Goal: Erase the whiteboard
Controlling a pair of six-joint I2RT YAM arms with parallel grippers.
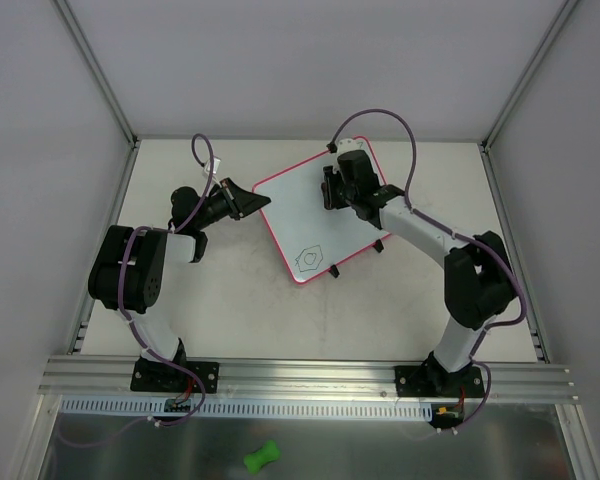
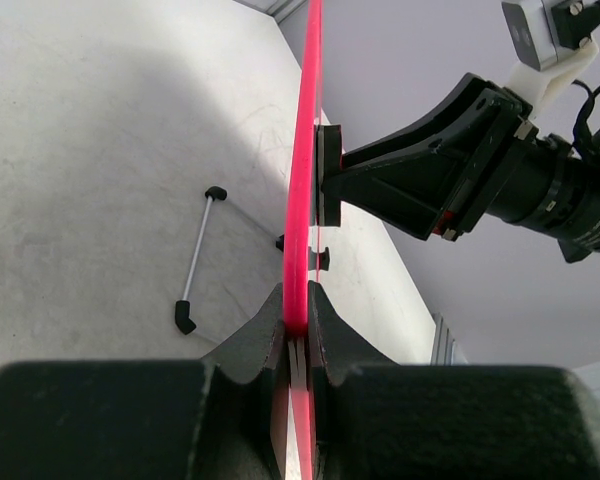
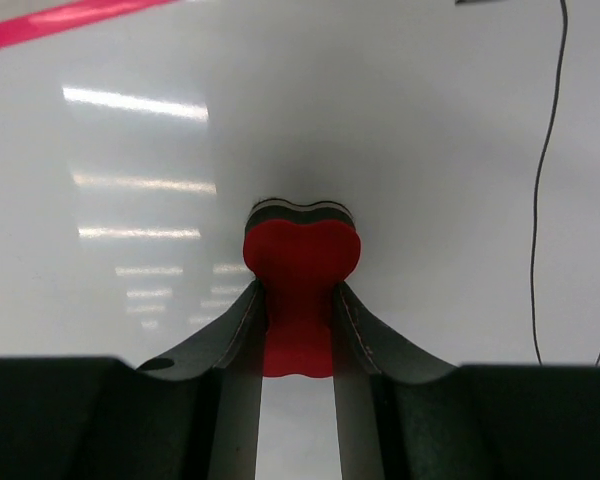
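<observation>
Pinching the whiteboard (image 1: 298, 212) by its pink frame, the left gripper (image 1: 242, 200) is closed tight to steady it, askew on the table (image 1: 230, 295); the right gripper (image 1: 332, 192) clamps the red eraser (image 3: 300, 262) flat against the white surface, apparently ready to sweep towards the doodle (image 1: 310, 257) near the lower corner.

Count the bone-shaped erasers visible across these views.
2. A red eraser is clamped in the right gripper and held against the whiteboard. A green eraser lies on the metal shelf at the top view's bottom edge. More could be hidden under the board.
</observation>
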